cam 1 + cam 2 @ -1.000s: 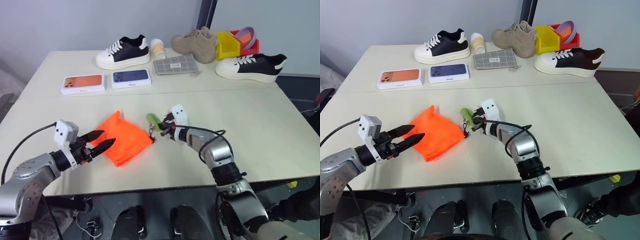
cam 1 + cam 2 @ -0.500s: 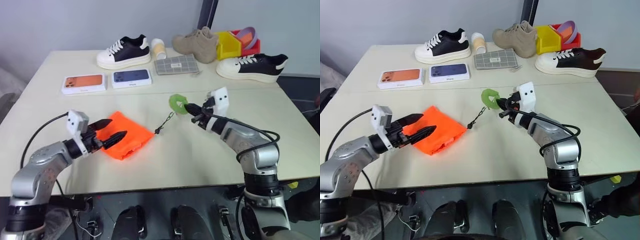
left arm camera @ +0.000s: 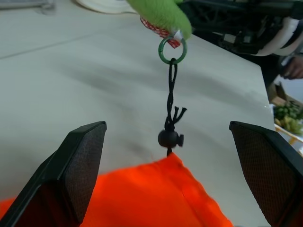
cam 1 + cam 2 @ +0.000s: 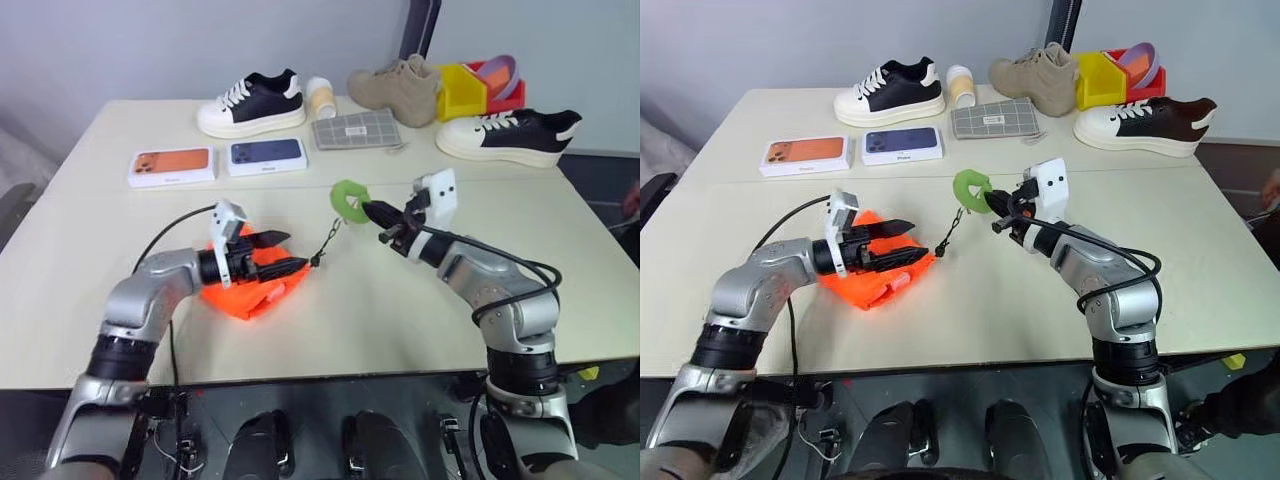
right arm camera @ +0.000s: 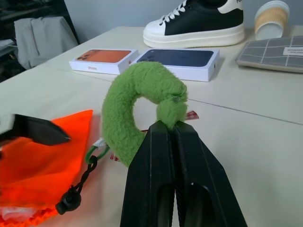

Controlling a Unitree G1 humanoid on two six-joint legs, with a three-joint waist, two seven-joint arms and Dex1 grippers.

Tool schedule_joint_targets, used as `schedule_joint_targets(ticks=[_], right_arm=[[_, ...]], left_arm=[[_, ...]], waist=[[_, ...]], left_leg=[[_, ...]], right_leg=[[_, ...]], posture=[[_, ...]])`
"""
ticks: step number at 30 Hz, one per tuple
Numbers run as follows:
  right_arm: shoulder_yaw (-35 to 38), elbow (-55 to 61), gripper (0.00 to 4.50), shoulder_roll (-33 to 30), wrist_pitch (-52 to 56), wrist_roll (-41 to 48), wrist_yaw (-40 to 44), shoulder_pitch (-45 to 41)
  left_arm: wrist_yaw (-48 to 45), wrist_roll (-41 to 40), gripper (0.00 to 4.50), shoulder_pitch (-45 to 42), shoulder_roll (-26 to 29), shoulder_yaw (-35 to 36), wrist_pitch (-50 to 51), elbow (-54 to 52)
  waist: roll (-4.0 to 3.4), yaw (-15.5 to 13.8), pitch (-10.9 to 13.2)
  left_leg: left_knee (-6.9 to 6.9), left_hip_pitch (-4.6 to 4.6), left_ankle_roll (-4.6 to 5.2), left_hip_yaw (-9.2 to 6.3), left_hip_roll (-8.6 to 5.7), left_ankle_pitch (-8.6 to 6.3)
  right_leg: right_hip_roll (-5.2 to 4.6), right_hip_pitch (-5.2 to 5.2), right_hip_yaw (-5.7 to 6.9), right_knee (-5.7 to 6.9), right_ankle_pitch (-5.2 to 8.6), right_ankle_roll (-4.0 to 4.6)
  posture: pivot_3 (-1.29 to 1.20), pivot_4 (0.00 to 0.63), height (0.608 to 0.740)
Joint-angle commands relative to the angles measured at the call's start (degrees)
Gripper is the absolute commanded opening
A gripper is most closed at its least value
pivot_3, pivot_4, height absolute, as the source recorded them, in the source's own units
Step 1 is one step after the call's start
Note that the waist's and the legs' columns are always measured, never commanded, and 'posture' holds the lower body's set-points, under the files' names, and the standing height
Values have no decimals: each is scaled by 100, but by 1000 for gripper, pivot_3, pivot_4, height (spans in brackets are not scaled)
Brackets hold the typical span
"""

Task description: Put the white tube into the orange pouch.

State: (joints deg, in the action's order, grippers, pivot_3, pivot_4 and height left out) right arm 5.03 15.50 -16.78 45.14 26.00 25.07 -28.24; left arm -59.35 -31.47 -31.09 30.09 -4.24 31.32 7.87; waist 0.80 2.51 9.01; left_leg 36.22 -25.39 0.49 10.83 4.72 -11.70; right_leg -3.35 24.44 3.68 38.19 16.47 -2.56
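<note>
The orange pouch (image 4: 245, 290) lies crumpled on the table's near left. My left gripper (image 4: 291, 253) hovers just over it, pointing right, jaws open and holding nothing; its fingers (image 3: 78, 165) frame the pouch's corner (image 3: 156, 198). A dark cord (image 4: 328, 240) with a round stopper (image 3: 169, 138) runs from the pouch up to a fuzzy green disc (image 4: 347, 199). My right gripper (image 4: 373, 212) is shut on that disc (image 5: 137, 109) and holds it above the table, with the cord pulled taut. The white-and-tan cup is in view.
At the back stand two black-and-white sneakers (image 4: 250, 102) (image 4: 505, 135), a tan shoe (image 4: 395, 85), a white-and-tan cup (image 4: 322, 97), a grey checked pouch (image 4: 355, 130) and yellow and red bins (image 4: 470, 88). Two phone boxes (image 4: 172, 165) (image 4: 265, 155) lie behind the pouch.
My left gripper moved right, over the pouch, and opened wider. My right gripper lifted the green disc up and to the right, then held still. The pouch bunched up.
</note>
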Motion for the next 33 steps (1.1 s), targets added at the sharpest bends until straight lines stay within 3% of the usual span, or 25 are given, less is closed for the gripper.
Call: schedule_joint_targets(ticks=[1, 13, 28, 31, 33], right_arm=[[27, 253, 0, 35, -139, 95, -51, -72], [-81, 406, 0, 81, -175, 119, -130, 39], [-138, 361, 0, 76, -192, 151, -110, -1], [-148, 364, 0, 79, -187, 158, -114, -5], [-148, 371, 0, 70, -184, 168, -116, -1]], left_arm=[[-501, 308, 4448, -397, -54, -265, -283, 482], [-1251, 926, 4448, -1065, -388, -594, -709, 1512], [-1315, 1301, 4448, -1057, -513, -573, -738, 1641], [-1368, 1383, 3588, -1025, -487, -618, -757, 1638], [-1373, 1393, 2558, -1020, -499, -603, -744, 1641]], waist=[[0, -5, 0], [1, -4, 1], [1, -11, 1], [1, -9, 1], [1, -8, 0]], left_leg=[[-1, 0, 0, -1, 1, 0], [3, -2, 0, -3, 1, 1], [7, -2, 1, -5, 1, 1], [9, -2, 1, -5, 1, 1], [9, -2, 1, -5, 1, 1]], right_leg=[[1, 0, 0, 0, 0, 0], [6, 0, -1, 3, 1, -1], [7, 0, -1, 7, 1, -1], [7, 0, -1, 8, 1, -1], [8, 0, -1, 10, 1, -1]], posture=[[0, 150, 740], [0, 150, 740], [0, 150, 740], [0, 150, 740], [0, 150, 740]])
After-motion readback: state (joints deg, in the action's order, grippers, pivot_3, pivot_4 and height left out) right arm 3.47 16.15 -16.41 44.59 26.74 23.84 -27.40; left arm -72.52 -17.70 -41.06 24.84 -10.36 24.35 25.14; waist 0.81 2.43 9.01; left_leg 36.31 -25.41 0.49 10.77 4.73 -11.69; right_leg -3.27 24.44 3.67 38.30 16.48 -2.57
